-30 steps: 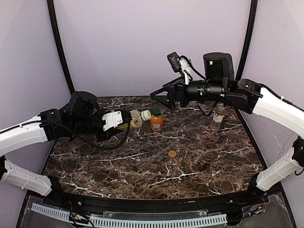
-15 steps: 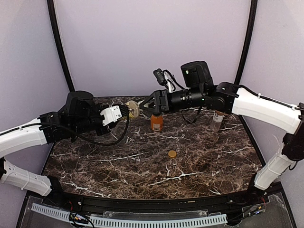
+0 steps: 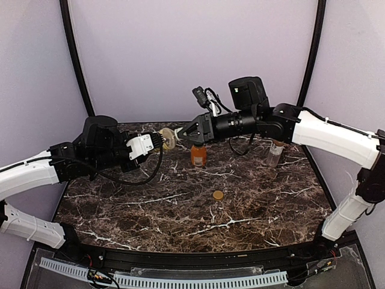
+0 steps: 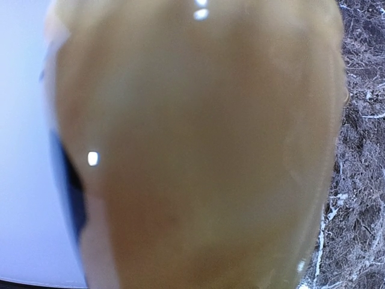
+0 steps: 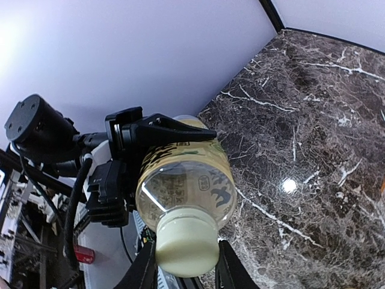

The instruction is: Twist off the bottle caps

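Left gripper [image 3: 157, 140] is clamped on the slim yellow plastic bottle [image 5: 186, 180], holding it on its side above the dark marble table [image 3: 150, 211], slightly left of centre, neck aimed right. My read: that presents the cream-white round plastic cap [image 5: 186, 242] straight at the right gripper [image 3: 183, 133] and gives a counter-hold against the twist. Right fingers [image 5: 147, 271] sit one on each side of that cap; contact vs hairline gap isn't resolvable, so can't tell if it's pinched. Left wrist view is just blurred yellow bottle wall. Count: 3 bottles. Yellow one in hand, short orange plastic bottle [image 3: 198, 156] upright just near of the right gripper, clear plastic bottle with a brown-white label [image 3: 274, 153] upright far right, partly behind the right arm. Caps in view: 2. Cream one on the yellow bottle, tan-brown round plastic cap [image 3: 218, 195] loose on the table near centre. Orange bottle's top is hidden by the gripper, so no third cap countable.
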